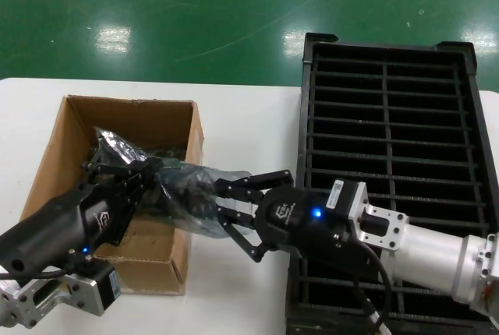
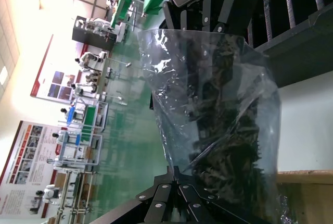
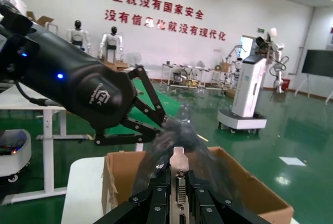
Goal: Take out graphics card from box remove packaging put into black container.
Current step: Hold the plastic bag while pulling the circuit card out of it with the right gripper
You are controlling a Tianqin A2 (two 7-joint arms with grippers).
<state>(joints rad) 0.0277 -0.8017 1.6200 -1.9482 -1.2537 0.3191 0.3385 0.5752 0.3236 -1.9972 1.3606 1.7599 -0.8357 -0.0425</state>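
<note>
The bag [image 1: 183, 195] is clamped by the left claw [image 1: 148, 175] over the box [image 1: 47, 156]; the card's bracket [image 3: 179, 174] is clamped by the right claw [image 1: 222, 210].

Wall [image 3: 250, 5] reads "没有网络安全就没有国家安全", "没有信息化就没有现代化".

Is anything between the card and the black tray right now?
Yes: the graphics card is partly inside the plastic bag, stretched between the left gripper and right gripper. Nothing else visible blocks the black tray.
</note>
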